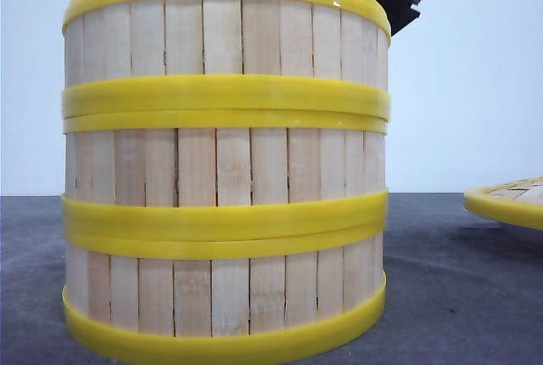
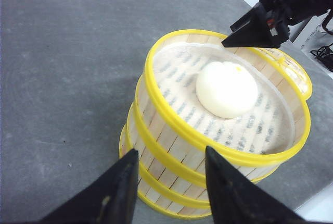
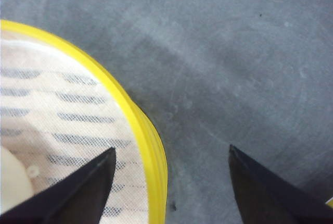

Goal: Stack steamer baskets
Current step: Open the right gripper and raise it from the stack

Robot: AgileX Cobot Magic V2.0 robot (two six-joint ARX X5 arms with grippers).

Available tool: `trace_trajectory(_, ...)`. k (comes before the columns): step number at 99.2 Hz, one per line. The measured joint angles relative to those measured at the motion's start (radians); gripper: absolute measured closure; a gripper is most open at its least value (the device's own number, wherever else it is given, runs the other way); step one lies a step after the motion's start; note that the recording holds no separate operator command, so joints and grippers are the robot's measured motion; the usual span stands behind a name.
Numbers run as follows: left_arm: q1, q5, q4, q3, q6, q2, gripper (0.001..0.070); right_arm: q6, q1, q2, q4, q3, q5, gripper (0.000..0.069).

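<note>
With the three steamer baskets [image 1: 225,161] already stacked in one column on the grey table [image 2: 62,67], a white bun [image 2: 227,89] in the top one, we judge both the left gripper [image 2: 166,182] and right gripper [image 3: 171,182], spread wide and empty, should lift clear straight upward to avoid nudging the yellow rim [image 3: 140,125].

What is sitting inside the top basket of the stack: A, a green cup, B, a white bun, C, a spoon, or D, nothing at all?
B: the left wrist view shows a round white bun lying on the cloth liner inside the top basket.
</note>
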Motion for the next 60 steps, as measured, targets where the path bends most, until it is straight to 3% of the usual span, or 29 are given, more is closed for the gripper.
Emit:
trace_trajectory(23,0.0,0.0,0.0,0.0,0.001,0.0,0.0477,0.002,-0.021,-0.225,0.002,0.002,0.069,0.0262)
trace_trajectory(47,0.0,0.0,0.003,0.0,0.009,0.0,0.0477,0.012,-0.069,-0.399,-0.135,0.002,0.258,0.0263)
trace_trajectory(60,0.0,0.0,0.009,0.0,0.02,0.0,0.0477,0.029,-0.144,-0.46,-0.2,0.002,0.292,0.0263)
